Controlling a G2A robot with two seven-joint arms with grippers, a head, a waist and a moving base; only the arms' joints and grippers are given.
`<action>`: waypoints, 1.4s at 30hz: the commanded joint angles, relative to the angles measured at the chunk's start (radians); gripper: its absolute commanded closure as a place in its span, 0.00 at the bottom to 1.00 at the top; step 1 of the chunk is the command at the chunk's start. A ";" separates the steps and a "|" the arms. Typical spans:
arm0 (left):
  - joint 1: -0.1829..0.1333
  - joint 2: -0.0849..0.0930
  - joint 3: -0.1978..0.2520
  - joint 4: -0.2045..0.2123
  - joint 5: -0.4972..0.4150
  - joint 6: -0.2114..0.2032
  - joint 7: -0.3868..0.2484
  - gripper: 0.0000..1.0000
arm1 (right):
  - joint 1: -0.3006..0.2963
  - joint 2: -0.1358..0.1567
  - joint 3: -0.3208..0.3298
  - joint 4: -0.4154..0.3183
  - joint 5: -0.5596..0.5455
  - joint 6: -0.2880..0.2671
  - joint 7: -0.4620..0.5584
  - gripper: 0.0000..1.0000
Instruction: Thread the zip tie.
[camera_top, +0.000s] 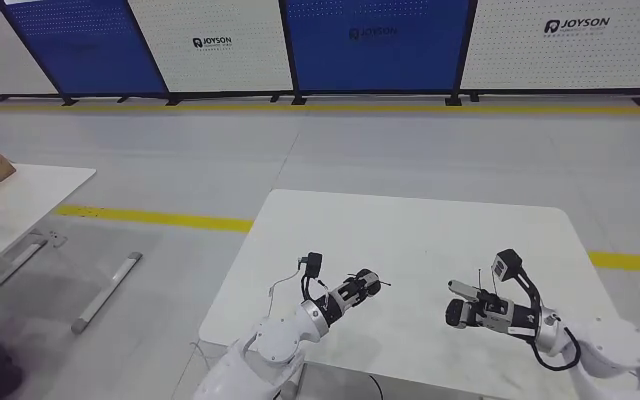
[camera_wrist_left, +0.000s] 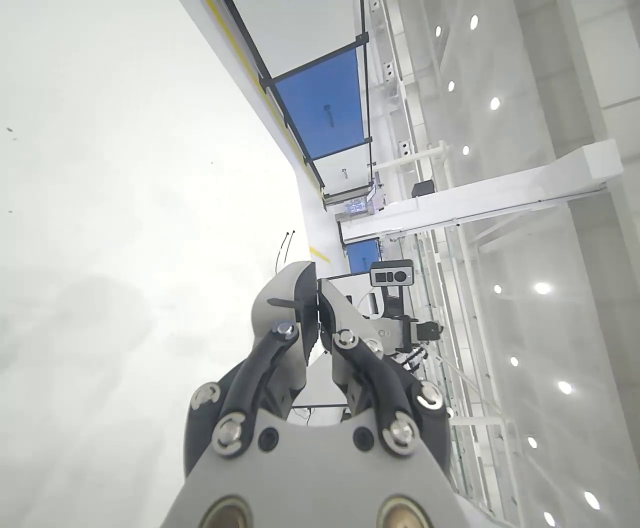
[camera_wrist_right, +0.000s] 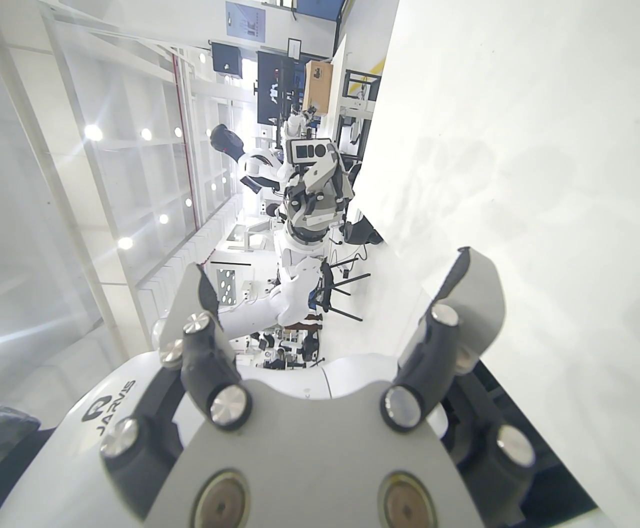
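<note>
Left hand (camera_top: 366, 282) pinches the thin black zip tie (camera_wrist_left: 281, 302) above the white counter (camera_top: 420, 230).
It sits lower centre in the top view; the right hand (camera_top: 455, 306), lower right, is spread wide and holds nothing.

White table (camera_top: 420, 235), blue partition panels (camera_top: 385, 60)

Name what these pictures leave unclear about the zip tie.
1. Left wrist view: the left gripper, shut, hides most of the zip tie; which end it holds is unclear.
2. Left wrist view: thin black strands beyond it are too small to count or place.
3. Top view: the zip tie is too small to trace.
</note>
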 joint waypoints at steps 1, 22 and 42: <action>0.000 0.000 0.000 0.000 0.000 0.000 0.000 1.00 | 0.004 0.005 0.012 -0.033 -0.032 -0.018 0.001 0.00; 0.000 0.000 0.000 0.000 0.000 0.000 0.000 1.00 | 0.110 0.084 0.197 -0.127 -0.547 0.072 0.191 0.00; 0.000 0.000 0.000 0.000 0.000 0.000 0.000 1.00 | 0.167 0.141 0.042 -0.298 -0.995 0.210 0.239 0.00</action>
